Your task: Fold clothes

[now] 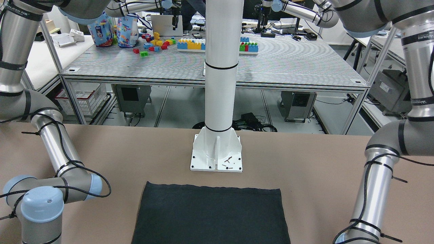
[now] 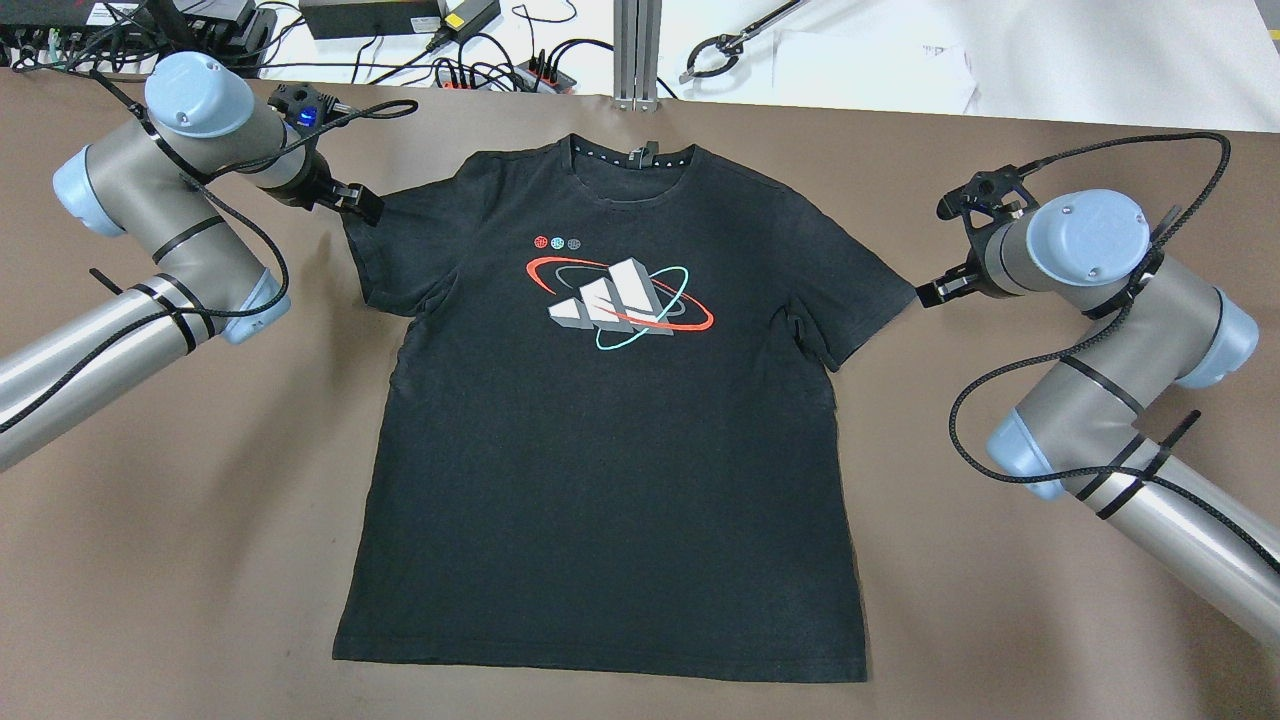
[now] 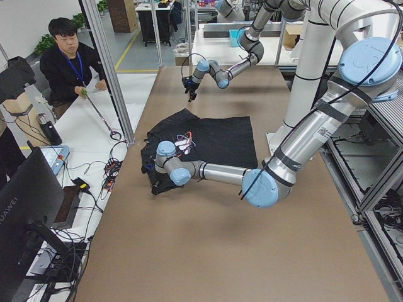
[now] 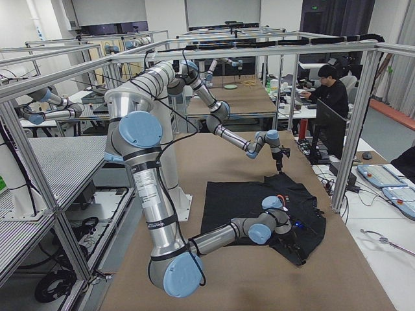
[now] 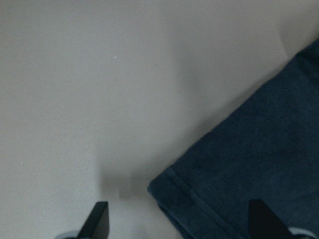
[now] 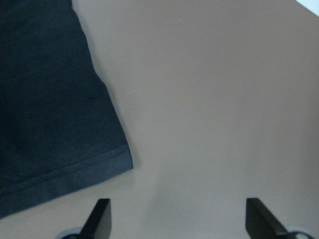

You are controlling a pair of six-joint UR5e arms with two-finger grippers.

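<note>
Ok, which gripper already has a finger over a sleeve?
The left gripper: one finger overlaps the black T-shirt's sleeve. The right gripper's fingers both show against the table, just off its sleeve hem.

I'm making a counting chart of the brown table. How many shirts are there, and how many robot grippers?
Black T-shirt: 1
Grippers: 2 (left gripper, right gripper, both open)
Total: 3
</note>
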